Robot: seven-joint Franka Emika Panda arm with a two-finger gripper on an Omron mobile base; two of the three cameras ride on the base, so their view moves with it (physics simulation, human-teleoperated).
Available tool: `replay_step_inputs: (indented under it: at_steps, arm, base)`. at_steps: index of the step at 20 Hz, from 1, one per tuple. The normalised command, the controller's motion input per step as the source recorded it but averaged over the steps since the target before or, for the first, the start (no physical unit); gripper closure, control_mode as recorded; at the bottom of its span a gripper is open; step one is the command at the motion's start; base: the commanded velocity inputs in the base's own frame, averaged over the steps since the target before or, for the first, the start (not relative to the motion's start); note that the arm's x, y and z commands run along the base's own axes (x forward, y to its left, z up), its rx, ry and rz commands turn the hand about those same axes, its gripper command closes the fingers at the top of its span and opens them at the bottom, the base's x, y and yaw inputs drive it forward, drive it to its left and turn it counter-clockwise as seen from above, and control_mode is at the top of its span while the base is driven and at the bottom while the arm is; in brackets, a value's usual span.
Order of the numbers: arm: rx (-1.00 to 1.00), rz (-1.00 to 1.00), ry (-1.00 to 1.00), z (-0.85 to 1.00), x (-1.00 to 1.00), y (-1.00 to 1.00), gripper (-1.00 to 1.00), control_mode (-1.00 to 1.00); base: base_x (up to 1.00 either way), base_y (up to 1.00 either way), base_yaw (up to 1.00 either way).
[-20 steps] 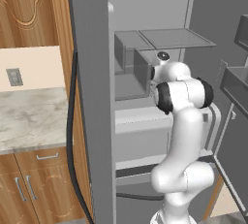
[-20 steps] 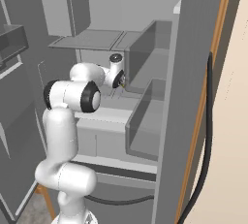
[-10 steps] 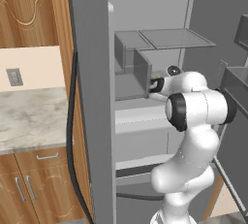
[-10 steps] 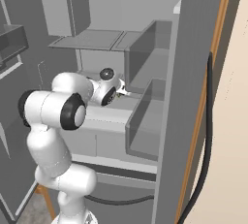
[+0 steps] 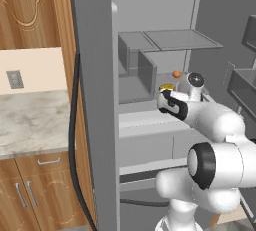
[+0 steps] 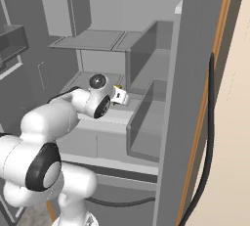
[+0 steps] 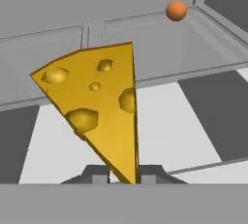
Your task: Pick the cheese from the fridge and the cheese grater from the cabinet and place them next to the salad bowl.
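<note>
The cheese [image 7: 104, 106], a yellow wedge with darker holes, stands point-down between my gripper's [image 7: 122, 172] finger tips, which are shut on its narrow end. From the base, the cheese [image 5: 166, 88] [image 6: 118, 94] shows as a small yellow patch at the hand, just above the front of a pale shelf inside the open fridge [image 5: 95, 100] [image 6: 195, 98]. The gripper [image 5: 167, 95] [image 6: 117, 98] points into the fridge. The wood-grain cabinet [image 5: 30, 10] hangs at the upper left. The cheese grater and the salad bowl are out of view.
A tiny orange ball [image 7: 176, 10] [image 5: 176, 74] lies further back on the shelf. Grey bins [image 6: 146, 122] stand on the fridge's right side, and door bins [image 5: 242, 85] flank the arm. A marble counter [image 5: 30, 120] with wood drawers lies to the left.
The arm has folded lower and back toward the base. The hand has drawn outward and slightly down from the shelf, with the cheese still in its grip.
</note>
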Motion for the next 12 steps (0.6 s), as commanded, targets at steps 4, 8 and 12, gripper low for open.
replay_step_inputs:
  at_steps: [4,8,12]
  arm:
    - [-0.04,0.00,0.34,0.74,-0.54,0.00,1.00,-1.00]
    - [-0.03,0.00,0.16,0.65,-0.58,0.00,1.00,-1.00]
    - [0.00,-0.01,-0.19,0.41,-0.99,0.00,1.00,-1.00]
  base:
    - [0.00,0.00,0.00]
    - [0.00,0.00,0.00]
    - [0.00,0.00,0.00]
